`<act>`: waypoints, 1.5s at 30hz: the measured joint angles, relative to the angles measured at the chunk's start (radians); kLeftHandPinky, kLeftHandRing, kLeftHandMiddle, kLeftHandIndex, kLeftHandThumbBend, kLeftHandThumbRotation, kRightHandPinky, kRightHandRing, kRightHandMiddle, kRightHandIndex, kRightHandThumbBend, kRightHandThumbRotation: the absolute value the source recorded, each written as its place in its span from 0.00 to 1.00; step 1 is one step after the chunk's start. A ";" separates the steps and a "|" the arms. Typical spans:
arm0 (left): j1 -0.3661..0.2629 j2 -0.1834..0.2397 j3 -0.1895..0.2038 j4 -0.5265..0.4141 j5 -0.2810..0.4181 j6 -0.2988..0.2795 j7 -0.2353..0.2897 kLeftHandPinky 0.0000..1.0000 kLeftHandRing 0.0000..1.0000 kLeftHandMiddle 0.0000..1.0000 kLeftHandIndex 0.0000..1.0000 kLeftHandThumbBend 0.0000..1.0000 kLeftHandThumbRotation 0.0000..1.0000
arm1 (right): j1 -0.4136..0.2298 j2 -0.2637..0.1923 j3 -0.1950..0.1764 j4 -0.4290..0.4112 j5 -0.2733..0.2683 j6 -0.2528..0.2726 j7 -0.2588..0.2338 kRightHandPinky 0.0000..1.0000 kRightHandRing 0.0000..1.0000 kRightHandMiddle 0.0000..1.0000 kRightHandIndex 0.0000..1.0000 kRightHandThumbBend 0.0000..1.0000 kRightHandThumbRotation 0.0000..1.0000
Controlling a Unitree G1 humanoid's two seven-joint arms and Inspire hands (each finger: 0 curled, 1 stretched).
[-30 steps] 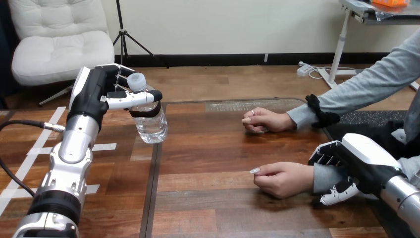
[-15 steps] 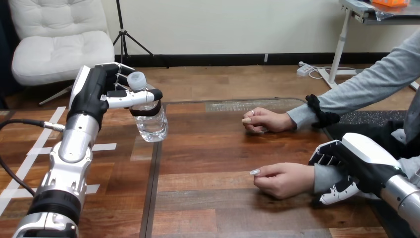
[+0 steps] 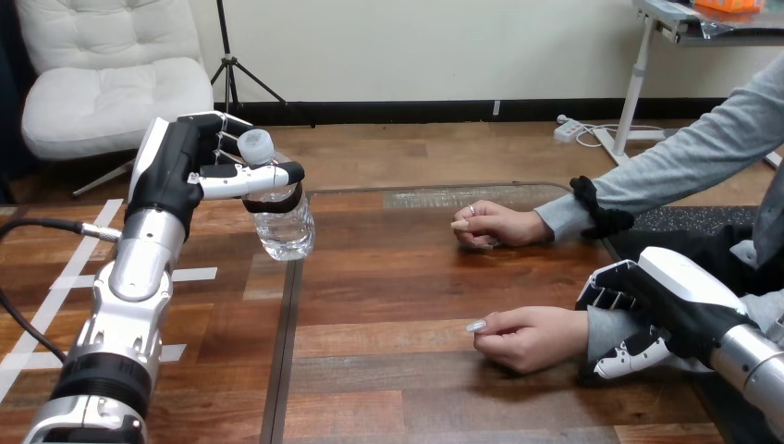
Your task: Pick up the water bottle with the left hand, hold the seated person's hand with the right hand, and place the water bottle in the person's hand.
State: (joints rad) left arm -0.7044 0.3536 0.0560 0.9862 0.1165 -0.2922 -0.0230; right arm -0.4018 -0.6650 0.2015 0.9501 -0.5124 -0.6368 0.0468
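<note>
One water bottle (image 3: 282, 227) hangs above the table (image 3: 398, 277), its neck gripped by the curled fingers (image 3: 250, 178) of the left hand (image 3: 185, 171). Well right of the bottle, the person's two hands rest on the table: the farther hand (image 3: 495, 225) and the nearer hand (image 3: 527, 335). The right hand (image 3: 661, 305) curls round the nearer one's sleeved wrist (image 3: 606, 333).

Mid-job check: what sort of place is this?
Probably a robot handover test bench: wooden table with white tape marks, the person's nearer hand resting on it, water bottle in the left hand.

left hand (image 3: 185, 166) lifts water bottle (image 3: 283, 227) slightly higher than 1 s ago; person's near hand (image 3: 532, 338) fingertip dips marginally.
</note>
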 measured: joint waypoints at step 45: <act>0.000 0.000 0.001 -0.005 -0.004 0.007 -0.005 0.33 0.37 0.42 0.45 0.73 0.00 | -0.005 0.001 -0.007 0.001 0.065 -0.034 0.001 0.30 0.33 0.39 0.42 0.63 0.00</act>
State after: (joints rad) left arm -0.7040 0.3536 0.0575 0.9814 0.1121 -0.2856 -0.0283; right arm -0.4068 -0.6639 0.1949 0.9508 -0.4476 -0.6705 0.0478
